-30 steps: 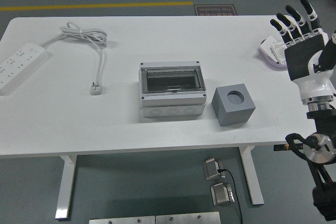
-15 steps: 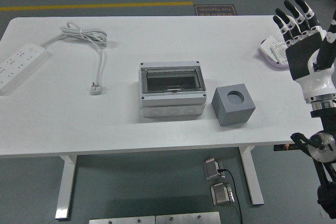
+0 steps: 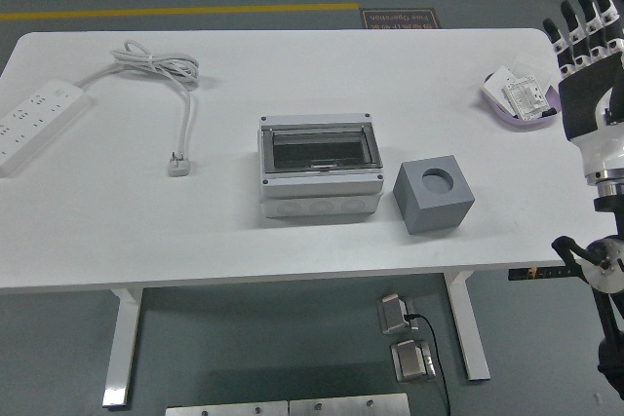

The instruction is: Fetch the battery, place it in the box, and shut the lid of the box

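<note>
The right hand (image 3: pixel 590 56) is raised at the right edge of the worktop (image 3: pixel 292 231), fingers (image 3: pixel 582 12) straight, spread a little and holding nothing. The left arm is out of view. Just left of that hand, at the worktop's far right corner, lies a shallow purple tray (image 3: pixel 502 102) with a white, printed item in it, possibly the battery, though it is too small to be sure. The box (image 3: pixel 318 177) stands mid-worktop, well to the left of the hand, its long axis running left to right and its clear lid (image 3: pixel 319 150) lying flat over it. What is inside cannot be made out. A grey cube (image 3: pixel 433 196) with a round hole sits just right of the box. The right hand is the nearer to the tray.
</note>
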